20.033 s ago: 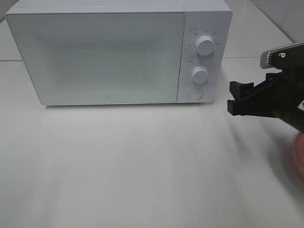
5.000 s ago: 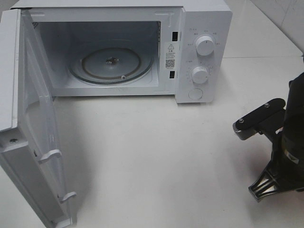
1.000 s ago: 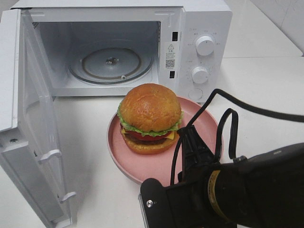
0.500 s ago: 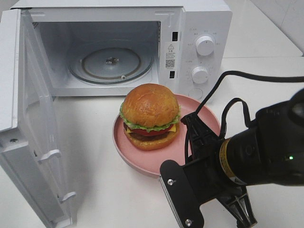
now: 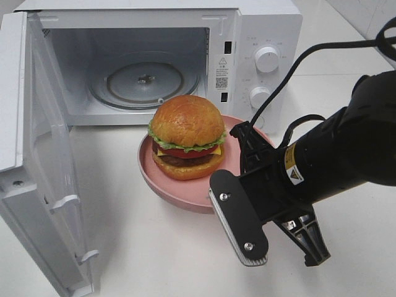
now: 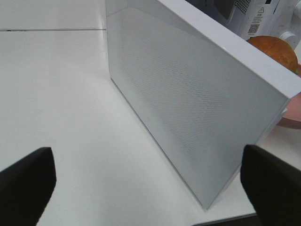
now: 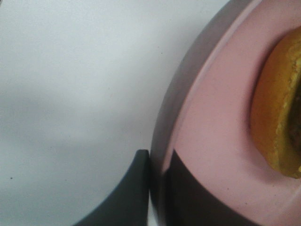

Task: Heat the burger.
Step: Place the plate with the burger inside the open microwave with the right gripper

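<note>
Exterior high view:
- Burger [image 5: 187, 137] near centre, upright on pink plate [image 5: 176, 190], outside microwave [image 5: 266, 25], just before its open cavity.
- Microwave at 12 o'clock; door [image 5: 25, 142] swung wide at 9 o'clock; glass turntable [image 5: 145, 80] bare.
- Right arm enters from 4 o'clock; right gripper [image 5: 246, 143] clamped on plate rim at plate's 3 o'clock, one finger above rim, one below.
- Left gripper [image 6: 150, 188]: jaws wide apart, nothing between, facing door's outer face above white worktop [image 5: 154, 247].
</note>
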Robot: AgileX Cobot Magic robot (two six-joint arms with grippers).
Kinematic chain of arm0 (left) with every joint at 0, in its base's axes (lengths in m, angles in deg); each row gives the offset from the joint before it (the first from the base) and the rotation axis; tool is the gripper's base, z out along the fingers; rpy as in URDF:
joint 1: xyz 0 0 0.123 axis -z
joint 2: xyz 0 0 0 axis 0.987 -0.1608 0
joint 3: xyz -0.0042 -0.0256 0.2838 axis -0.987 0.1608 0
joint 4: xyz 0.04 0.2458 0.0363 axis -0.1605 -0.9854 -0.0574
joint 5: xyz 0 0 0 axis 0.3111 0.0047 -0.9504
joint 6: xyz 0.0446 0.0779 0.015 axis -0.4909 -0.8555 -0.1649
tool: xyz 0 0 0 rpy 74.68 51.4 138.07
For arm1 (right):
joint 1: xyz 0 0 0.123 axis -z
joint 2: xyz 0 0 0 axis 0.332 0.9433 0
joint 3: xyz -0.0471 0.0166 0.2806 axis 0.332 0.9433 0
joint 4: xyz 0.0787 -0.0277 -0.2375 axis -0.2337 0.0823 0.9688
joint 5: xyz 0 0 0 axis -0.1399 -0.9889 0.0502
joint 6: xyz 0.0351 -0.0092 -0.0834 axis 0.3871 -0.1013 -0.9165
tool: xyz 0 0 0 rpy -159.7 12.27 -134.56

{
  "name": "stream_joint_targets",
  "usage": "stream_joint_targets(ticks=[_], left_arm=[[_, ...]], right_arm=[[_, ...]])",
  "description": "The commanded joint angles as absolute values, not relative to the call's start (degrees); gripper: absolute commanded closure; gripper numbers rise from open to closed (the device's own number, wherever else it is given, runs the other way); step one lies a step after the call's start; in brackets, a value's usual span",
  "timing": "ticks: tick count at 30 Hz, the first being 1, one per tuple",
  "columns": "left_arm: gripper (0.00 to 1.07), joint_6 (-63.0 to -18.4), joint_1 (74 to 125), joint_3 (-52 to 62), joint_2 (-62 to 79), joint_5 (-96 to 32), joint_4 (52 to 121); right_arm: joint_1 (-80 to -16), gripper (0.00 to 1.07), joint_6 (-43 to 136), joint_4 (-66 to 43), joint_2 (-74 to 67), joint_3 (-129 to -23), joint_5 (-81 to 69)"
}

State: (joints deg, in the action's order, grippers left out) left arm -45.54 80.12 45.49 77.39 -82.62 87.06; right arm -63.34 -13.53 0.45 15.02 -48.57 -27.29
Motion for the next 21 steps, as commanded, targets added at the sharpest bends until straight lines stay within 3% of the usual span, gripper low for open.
stream_joint_targets(ticks=[1,8,21], left_arm=[[0.07,-45.5,80.3,45.6,78.2,-82.8,87.1],[0.07,-45.5,80.3,45.6,78.2,-82.8,87.1],[0.07,-45.5,80.3,45.6,78.2,-82.8,87.1]], right_arm=[[-61.4,1.07,-22.8,-4.8,14.6,-49.6,-24.8],[-58.9,1.07,-36.7,-13.6,14.6,-49.6,-21.9],[-58.8,1.07,-36.7,-10.0,15.6,-50.3,-22.4]])
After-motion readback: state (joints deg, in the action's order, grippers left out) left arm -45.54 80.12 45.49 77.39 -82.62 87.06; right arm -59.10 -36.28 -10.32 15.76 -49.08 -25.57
